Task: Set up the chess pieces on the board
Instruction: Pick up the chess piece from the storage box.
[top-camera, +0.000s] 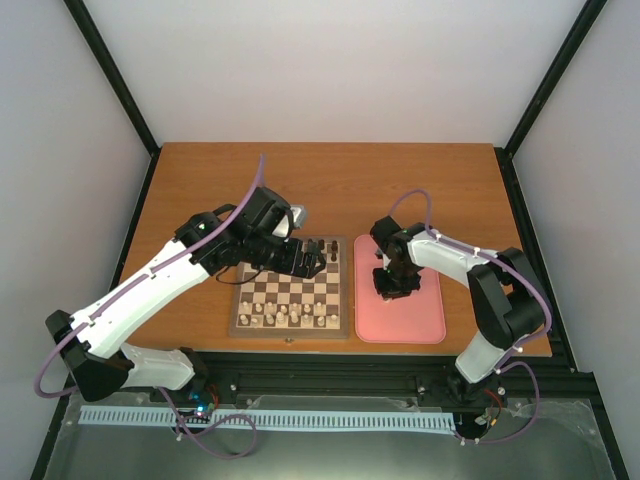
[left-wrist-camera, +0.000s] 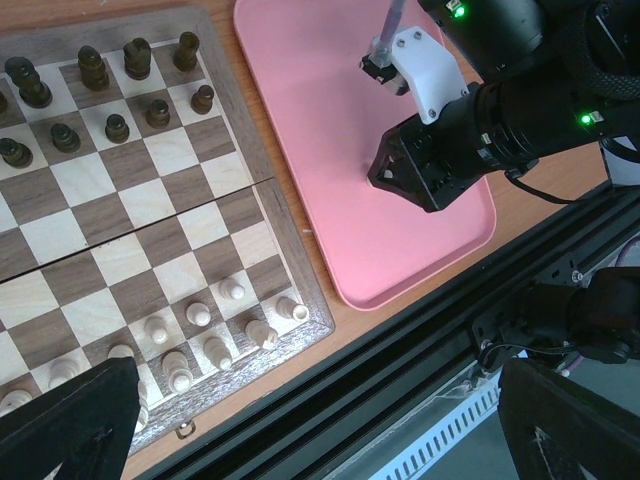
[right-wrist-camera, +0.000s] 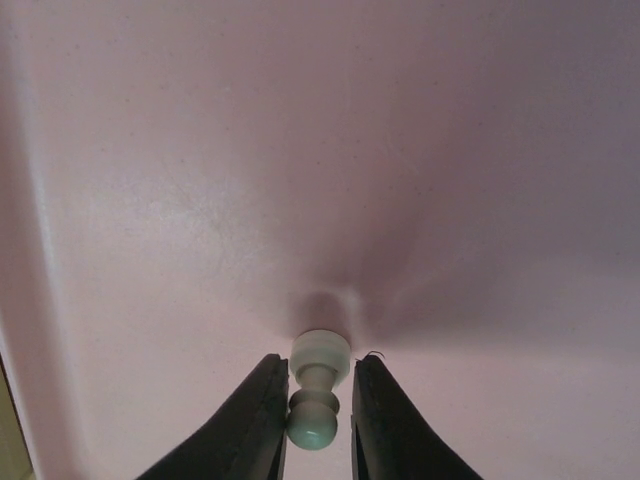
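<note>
Item: one cream-white pawn, standing upright on the pink tray, well apart from the board; it appears to be the only piece on the tray. Handler: right gripper, lowered to the tray with its jaws drawn narrow, one finger on each side of the pawn's head and collar. Whether both pads are pressing cannot be told, since a sliver of gap may remain on one side. Left gripper: spread fully wide, holding nothing, hovering over the far half of the board. Board contents: dark chessmen on the far ranks, cream chessmen on the near two ranks; which near square is vacant cannot be made out. Handling notes, as judgement: the round, smooth pawn may squirt from the fingertips, so closure should finish squarely across the collar before any lift. The lift should go straight up, clear of the tray's rim. Because the piece is gripped upright, it will likely need no tilting before release, only a low, gentle set-down to avoid toppling its close-packed neighbours.
</note>
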